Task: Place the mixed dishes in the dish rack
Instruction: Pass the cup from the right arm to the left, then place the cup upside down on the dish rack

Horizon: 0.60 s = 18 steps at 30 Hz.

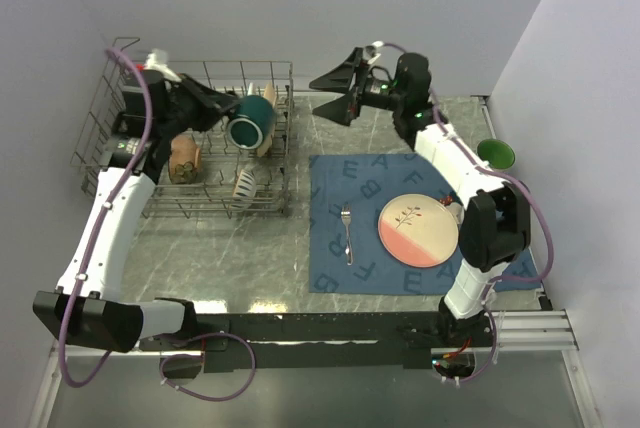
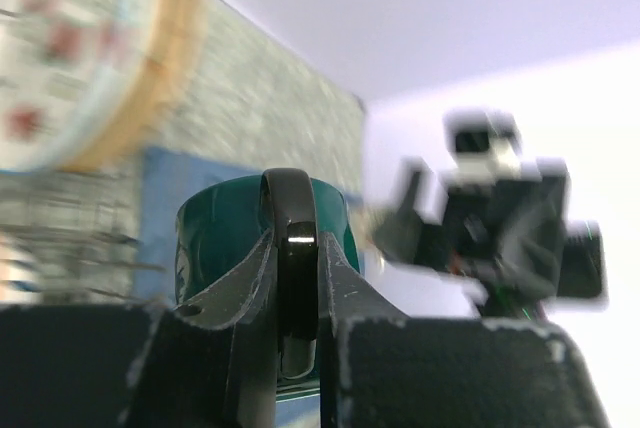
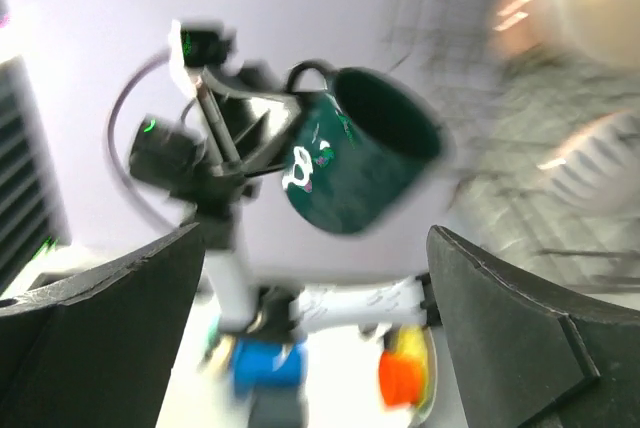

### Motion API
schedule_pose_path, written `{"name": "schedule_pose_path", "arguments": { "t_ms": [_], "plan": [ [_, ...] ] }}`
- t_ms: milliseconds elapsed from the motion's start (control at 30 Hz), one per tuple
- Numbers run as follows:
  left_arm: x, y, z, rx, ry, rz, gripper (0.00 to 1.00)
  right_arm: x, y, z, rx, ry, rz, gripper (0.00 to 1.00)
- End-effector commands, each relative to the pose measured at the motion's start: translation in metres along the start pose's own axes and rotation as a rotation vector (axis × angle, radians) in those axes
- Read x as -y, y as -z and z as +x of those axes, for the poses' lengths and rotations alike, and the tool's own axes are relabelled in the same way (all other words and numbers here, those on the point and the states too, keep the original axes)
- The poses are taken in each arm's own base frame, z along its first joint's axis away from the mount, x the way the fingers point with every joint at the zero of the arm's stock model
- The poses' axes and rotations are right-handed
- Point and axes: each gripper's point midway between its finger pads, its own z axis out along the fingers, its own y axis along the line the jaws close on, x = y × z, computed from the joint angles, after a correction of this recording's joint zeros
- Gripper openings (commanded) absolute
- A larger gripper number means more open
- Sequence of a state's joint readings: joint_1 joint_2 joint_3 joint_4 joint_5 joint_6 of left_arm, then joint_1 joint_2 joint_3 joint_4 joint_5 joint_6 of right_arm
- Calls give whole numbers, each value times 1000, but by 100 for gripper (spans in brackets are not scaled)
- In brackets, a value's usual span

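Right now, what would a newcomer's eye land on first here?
The dark green mug, pinched by its handle in the left gripper, hangs over the dish rack at far left. Facing it, the right gripper stands wide open. A pink-and-cream plate and fork lie on the blue placemat.

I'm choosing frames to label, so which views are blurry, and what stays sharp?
Top external: evenly lit and sharp, plate and fork crisp. Left wrist: the mug handle between the fingers is sharp, everything behind smeared. Right wrist: motion blur throughout, mug and rack soft.
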<state>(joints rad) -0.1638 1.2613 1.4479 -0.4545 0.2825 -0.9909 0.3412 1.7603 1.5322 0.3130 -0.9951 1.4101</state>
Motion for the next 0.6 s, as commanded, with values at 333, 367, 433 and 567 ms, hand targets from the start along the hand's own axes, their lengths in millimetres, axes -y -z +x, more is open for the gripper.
{"name": "schedule_pose_path", "arguments": {
  "t_ms": [333,367,433,567],
  "plan": [
    [-117,92,-150,587,441,-356,1,12,66,-17,231,276,401,100],
    [-129,103,-160,634,481,-375,1,10,68,-14,231,278,401,100],
    [-146,108,-161,646,546,-403,1,17,73,-11,234,270,417,100],
    [-185,114,-160,685,727,-426,1,23,85,-3,226,265,440,100]
  ]
}}
